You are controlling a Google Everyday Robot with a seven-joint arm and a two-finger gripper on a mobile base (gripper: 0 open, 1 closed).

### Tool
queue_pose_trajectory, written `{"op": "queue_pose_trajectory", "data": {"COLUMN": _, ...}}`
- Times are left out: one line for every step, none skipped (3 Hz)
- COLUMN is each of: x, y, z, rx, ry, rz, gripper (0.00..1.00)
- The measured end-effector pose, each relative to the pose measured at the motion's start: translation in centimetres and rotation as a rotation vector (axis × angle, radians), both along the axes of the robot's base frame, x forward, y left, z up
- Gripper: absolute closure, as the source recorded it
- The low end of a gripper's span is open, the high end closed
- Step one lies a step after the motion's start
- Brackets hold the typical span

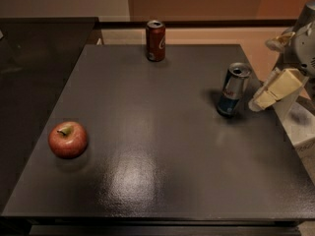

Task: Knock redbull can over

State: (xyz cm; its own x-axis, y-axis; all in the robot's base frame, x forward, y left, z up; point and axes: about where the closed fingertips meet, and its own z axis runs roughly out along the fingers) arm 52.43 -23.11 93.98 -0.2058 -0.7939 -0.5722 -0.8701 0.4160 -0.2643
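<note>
The redbull can (232,89), slim, silver and blue with a silver top, stands upright near the right side of the dark table (157,146). My gripper (268,92) with cream-coloured fingers comes in from the right edge. Its tips are just to the right of the can, a small gap apart from it.
A dark red cola can (155,40) stands upright at the table's far edge. A red apple (68,139) lies at the front left. A light-coloured surface (300,124) lies beyond the table's right edge, under my arm.
</note>
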Motion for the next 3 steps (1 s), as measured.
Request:
{"op": "queue_pose_trajectory", "data": {"x": 0.3, "y": 0.2, "z": -0.7, "rx": 0.047, "ry": -0.003, "rz": 0.004, "gripper": 0.0}}
{"op": "queue_pose_trajectory", "data": {"x": 0.5, "y": 0.5, "z": -1.5, "rx": 0.099, "ry": -0.008, "rz": 0.02, "gripper": 0.0}}
{"op": "queue_pose_trajectory", "data": {"x": 0.6, "y": 0.6, "z": -2.2, "rx": 0.148, "ry": -0.011, "rz": 0.034, "gripper": 0.0}}
